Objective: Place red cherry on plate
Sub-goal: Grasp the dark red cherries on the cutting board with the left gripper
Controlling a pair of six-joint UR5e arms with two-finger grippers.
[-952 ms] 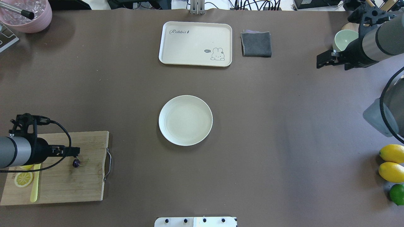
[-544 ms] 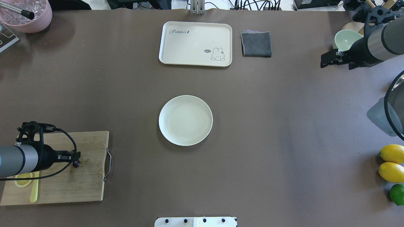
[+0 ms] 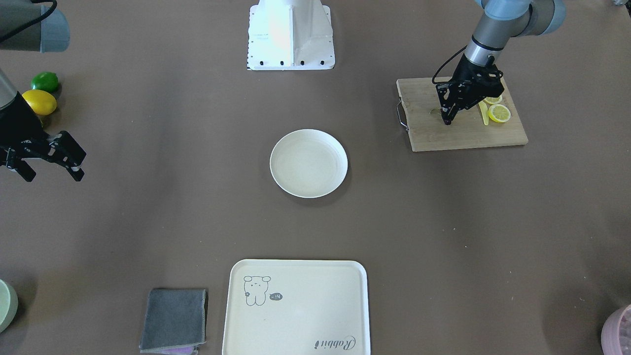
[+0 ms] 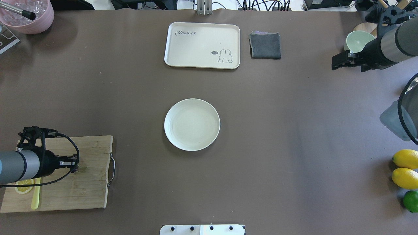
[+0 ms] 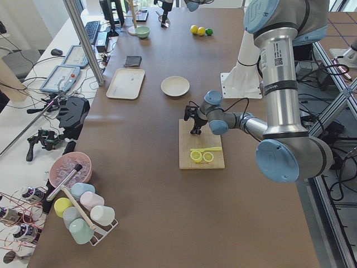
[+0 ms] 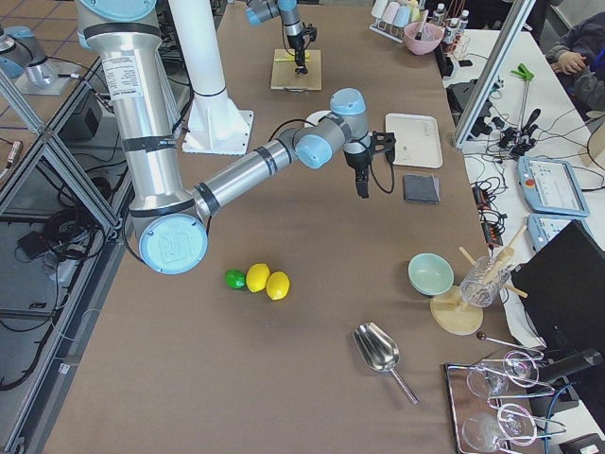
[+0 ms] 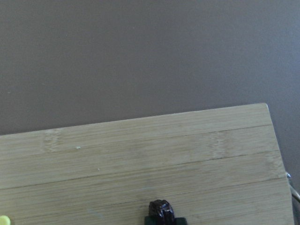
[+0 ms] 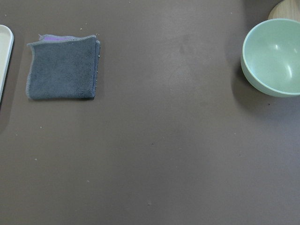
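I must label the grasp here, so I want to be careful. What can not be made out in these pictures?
1. The red cherry: in the left wrist view the bottom edge cuts it off, stem unseen; in the overhead view the left gripper covers it.
2. Whether the left gripper is shut on it: too small in the front-facing view.
3. The lemon slices: the left arm partly hides them overhead.

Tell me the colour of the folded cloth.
The cloth is dark grey; best in the right wrist view.
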